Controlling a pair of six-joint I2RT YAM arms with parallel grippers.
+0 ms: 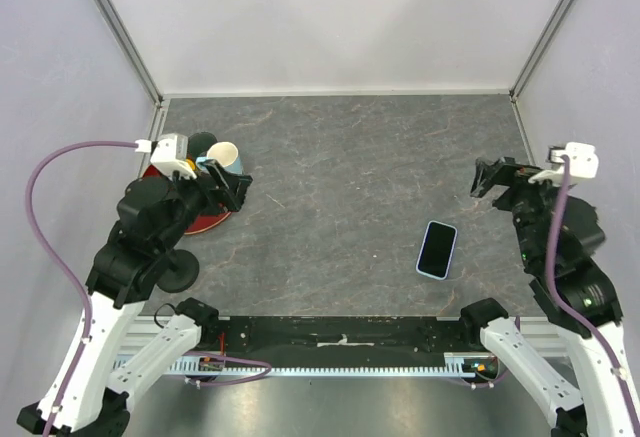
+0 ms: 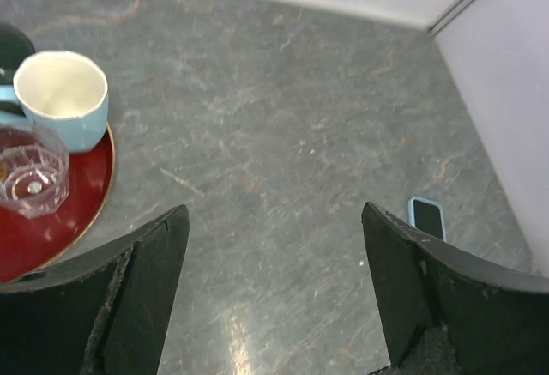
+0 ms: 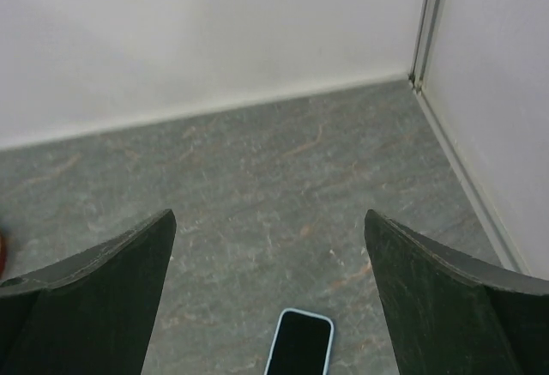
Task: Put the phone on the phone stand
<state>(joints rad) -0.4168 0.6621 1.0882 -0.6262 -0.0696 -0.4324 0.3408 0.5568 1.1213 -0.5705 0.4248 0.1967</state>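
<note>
The phone point(image 1: 437, 249), with a black screen and light blue case, lies flat on the grey table at the right. It also shows in the right wrist view point(image 3: 300, 344) and the left wrist view point(image 2: 426, 217). My right gripper point(image 1: 490, 177) is open and empty, held above the table beyond the phone; its jaws point(image 3: 268, 216) stand wide apart. My left gripper point(image 1: 230, 189) is open and empty at the left, by the red tray, with its jaws point(image 2: 273, 212) wide apart. The phone stand's black disc base point(image 1: 176, 271) shows beside my left arm; its top is hidden.
A red tray point(image 1: 207, 221) at the left holds a light blue cup point(image 2: 62, 96), a clear glass point(image 2: 31, 173) and a dark cup point(image 1: 200, 144). White walls close the table at the back and both sides.
</note>
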